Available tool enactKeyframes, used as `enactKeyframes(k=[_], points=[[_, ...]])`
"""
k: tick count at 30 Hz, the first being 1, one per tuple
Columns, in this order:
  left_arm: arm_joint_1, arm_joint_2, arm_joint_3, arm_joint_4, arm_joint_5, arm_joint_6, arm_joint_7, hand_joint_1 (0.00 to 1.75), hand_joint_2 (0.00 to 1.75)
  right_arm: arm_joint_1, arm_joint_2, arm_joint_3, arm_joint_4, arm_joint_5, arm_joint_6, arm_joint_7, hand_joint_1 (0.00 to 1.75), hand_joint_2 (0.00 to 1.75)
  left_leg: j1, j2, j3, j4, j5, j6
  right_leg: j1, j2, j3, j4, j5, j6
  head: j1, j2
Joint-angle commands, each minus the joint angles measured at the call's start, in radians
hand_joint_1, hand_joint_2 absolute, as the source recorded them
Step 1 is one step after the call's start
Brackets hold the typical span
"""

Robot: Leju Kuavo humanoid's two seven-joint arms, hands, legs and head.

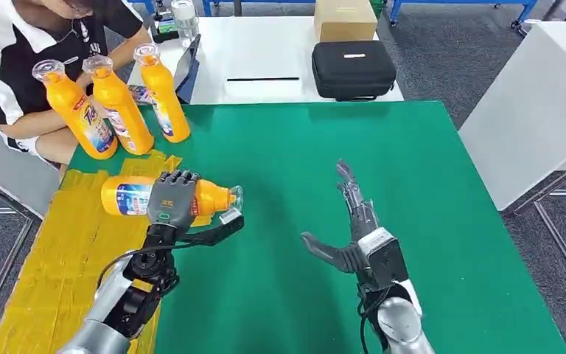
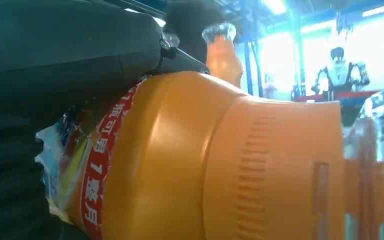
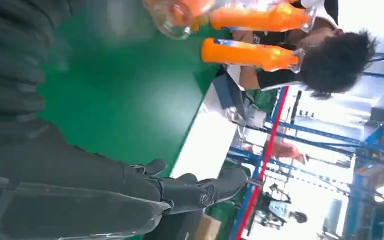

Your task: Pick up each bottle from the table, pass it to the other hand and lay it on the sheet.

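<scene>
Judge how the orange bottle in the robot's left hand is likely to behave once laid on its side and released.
The bottle looks round-bodied, so it may roll. Its glossy plastic probably slips in the left hand. It seems rigid.

Head view: high, looking forward and down over the green felt-covered worktop (image 1: 324, 162). Left wrist view: pressed close against the lying orange plastic bottle (image 2: 220, 165). Right wrist view: turned sideways, low across the same green surface, sharing the upright orange bottles (image 3: 250, 52).
</scene>
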Motion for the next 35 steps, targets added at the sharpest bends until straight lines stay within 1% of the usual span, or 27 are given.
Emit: enactKeyframes(k=[1,2,3,5,6,7,8,10,11,12,14,15,19,20,22,23,28,30,31,32,34,35], points=[[-0.090,0.009,0.042,0.286,0.000,-0.013,-0.011,1.75,1.75,0.002,-0.002,-0.001,-0.026,0.059,0.013,0.016,0.00,1.75,0.001,0.003,0.007,-0.001,-0.003,-0.003,0.002,-0.002,0.008,-0.001,-0.002,-0.002,0.000,0.000],[-0.092,0.005,0.059,0.305,0.000,-0.012,-0.014,1.75,1.75,-0.003,-0.003,0.001,-0.022,0.060,0.014,0.017,0.00,1.75,0.001,0.002,0.005,-0.001,-0.002,-0.002,0.001,-0.001,0.005,-0.001,-0.001,-0.001,0.000,0.000],[-0.090,0.005,0.070,0.315,0.000,-0.011,-0.013,1.75,1.75,-0.009,-0.003,0.003,-0.021,0.060,0.016,0.017,0.00,1.75,0.001,0.003,0.008,0.000,-0.003,-0.003,0.002,-0.002,0.008,-0.001,-0.002,-0.002,0.001,0.000],[-0.094,-0.002,0.081,0.326,0.000,-0.007,-0.014,1.75,1.75,-0.019,-0.003,0.004,-0.015,0.059,0.017,0.019,0.00,1.75,0.001,0.002,0.004,0.000,-0.002,-0.002,0.001,-0.001,0.004,-0.001,-0.001,-0.002,0.000,0.000],[-0.097,-0.009,0.099,0.338,0.000,-0.004,-0.015,1.75,1.75,-0.025,-0.003,0.005,-0.013,0.059,0.017,0.020,0.00,1.75,0.001,0.003,0.006,0.000,-0.003,-0.003,0.002,-0.001,0.006,-0.001,-0.002,-0.002,0.000,0.000],[-0.098,-0.012,0.111,0.346,0.000,0.006,-0.015,1.75,1.75,-0.028,-0.002,0.006,-0.012,0.058,0.016,0.025,0.00,1.75,0.001,0.003,0.005,0.000,-0.002,-0.003,0.002,-0.001,0.005,-0.001,-0.001,-0.002,0.000,0.000],[-0.098,-0.017,0.124,0.350,0.000,0.012,-0.015,1.71,1.75,-0.027,-0.002,0.007,-0.012,0.059,0.014,0.027,0.00,1.75,0.001,0.003,0.006,0.000,-0.003,-0.003,0.002,-0.002,0.006,-0.001,-0.002,-0.002,0.000,0.000],[-0.098,-0.017,0.124,0.350,0.000,0.012,-0.015,1.71,1.75,-0.027,-0.002,0.007,-0.012,0.059,0.014,0.027,0.00,1.75,0.001,0.002,0.004,0.000,-0.002,-0.002,0.002,-0.002,0.004,-0.001,-0.001,-0.002,0.001,0.000],[-0.101,-0.020,0.142,0.364,0.000,0.022,-0.009,0.56,1.75,-0.023,-0.004,0.009,-0.012,0.060,0.011,0.030,0.00,1.75,0.000,0.001,0.002,0.000,-0.001,-0.002,0.001,-0.001,0.002,-0.001,-0.001,-0.001,0.000,0.000],[-0.101,-0.018,0.141,0.367,0.000,0.021,-0.007,0.00,1.75,-0.022,-0.004,0.010,-0.012,0.060,0.011,0.030,0.00,1.75,0.001,0.003,0.007,0.000,-0.003,-0.003,0.002,-0.002,0.007,-0.001,-0.003,-0.002,0.000,0.000],[-0.099,-0.018,0.146,0.380,0.001,0.014,0.003,0.00,1.75,-0.022,-0.003,0.012,-0.010,0.060,0.010,0.030,0.00,1.75,0.001,0.001,0.004,0.000,-0.002,-0.002,0.001,-0.002,0.004,-0.001,-0.001,-0.001,0.000,0.000],[-0.102,-0.018,0.160,0.392,0.002,0.006,-0.001,0.00,1.75,-0.026,-0.002,0.014,-0.008,0.061,0.009,0.031,0.00,1.75,0.001,0.002,0.006,0.000,-0.003,-0.003,0.002,-0.003,0.007,-0.001,-0.002,-0.002,0.000,0.000],[-0.102,-0.024,0.182,0.400,0.014,0.007,-0.022,0.00,1.75,-0.030,-0.001,0.014,-0.006,0.062,0.008,0.031,0.00,1.75,0.000,0.001,0.003,0.000,-0.001,-0.002,0.001,-0.001,0.004,-0.001,0.000,-0.001,0.000,0.000],[-0.102,-0.024,0.182,0.400,0.014,0.007,-0.022,0.00,1.75,-0.030,-0.001,0.014,-0.006,0.062,0.008,0.031,0.00,1.75,0.001,0.002,0.006,0.000,-0.002,-0.003,0.002,-0.002,0.006,-0.001,-0.001,-0.002,0.001,0.000],[-0.102,-0.024,0.182,0.400,0.014,0.007,-0.022,0.00,1.75,-0.030,-0.001,0.014,-0.006,0.062,0.008,0.031,0.00,1.75,0.001,0.002,0.005,0.000,-0.001,-0.002,0.001,-0.001,0.005,-0.001,0.000,-0.002,0.000,0.000],[-0.102,-0.024,0.182,0.400,0.014,0.007,-0.022,0.00,1.75,-0.030,-0.001,0.014,-0.006,0.062,0.008,0.031,0.00,1.75,0.001,0.003,0.007,0.000,-0.001,-0.003,0.002,-0.002,0.007,-0.001,-0.001,-0.002,0.000,0.000],[-0.102,-0.024,0.182,0.400,0.014,0.007,-0.022,0.00,1.75,-0.030,-0.001,0.014,-0.006,0.062,0.008,0.031,0.00,1.75,0.001,0.002,0.007,0.000,0.000,-0.003,0.001,-0.001,0.007,-0.001,0.000,-0.002,0.000,0.000],[-0.102,-0.024,0.182,0.400,0.014,0.007,-0.022,0.00,1.75,-0.030,-0.001,0.014,-0.006,0.062,0.008,0.031,0.00,1.75,0.002,0.004,0.011,0.000,-0.002,-0.005,0.002,-0.002,0.011,-0.001,-0.001,-0.003,0.000,0.000],[-0.102,-0.024,0.182,0.400,0.014,0.007,-0.022,0.00,1.75,-0.030,-0.001,0.014,-0.006,0.062,0.008,0.031,0.00,1.75,0.001,0.002,0.008,0.000,0.000,-0.003,0.001,-0.001,0.008,-0.001,0.000,-0.002,0.000,0.000],[-0.102,-0.025,0.183,0.402,0.011,0.004,-0.022,0.00,1.75,-0.030,-0.001,0.014,-0.007,0.062,0.008,0.031,0.00,1.75,0.001,0.003,0.010,0.000,-0.001,-0.004,0.002,-0.001,0.010,-0.001,-0.001,-0.003,0.000,0.000],[-0.102,-0.030,0.200,0.406,0.000,-0.001,-0.022,0.00,1.75,-0.032,-0.001,0.014,-0.005,0.067,0.005,0.034,0.00,1.75,0.001,0.002,0.009,0.000,0.000,-0.003,0.001,-0.001,0.009,-0.001,0.000,-0.002,0.000,0.000],[-0.101,-0.030,0.200,0.406,0.000,0.000,-0.024,0.00,1.75,-0.034,0.000,0.015,-0.005,0.067,0.005,0.034,0.00,1.75,0.002,0.004,0.012,0.000,-0.002,-0.006,0.003,-0.002,0.013,-0.001,-0.001,-0.004,0.000,0.000]])
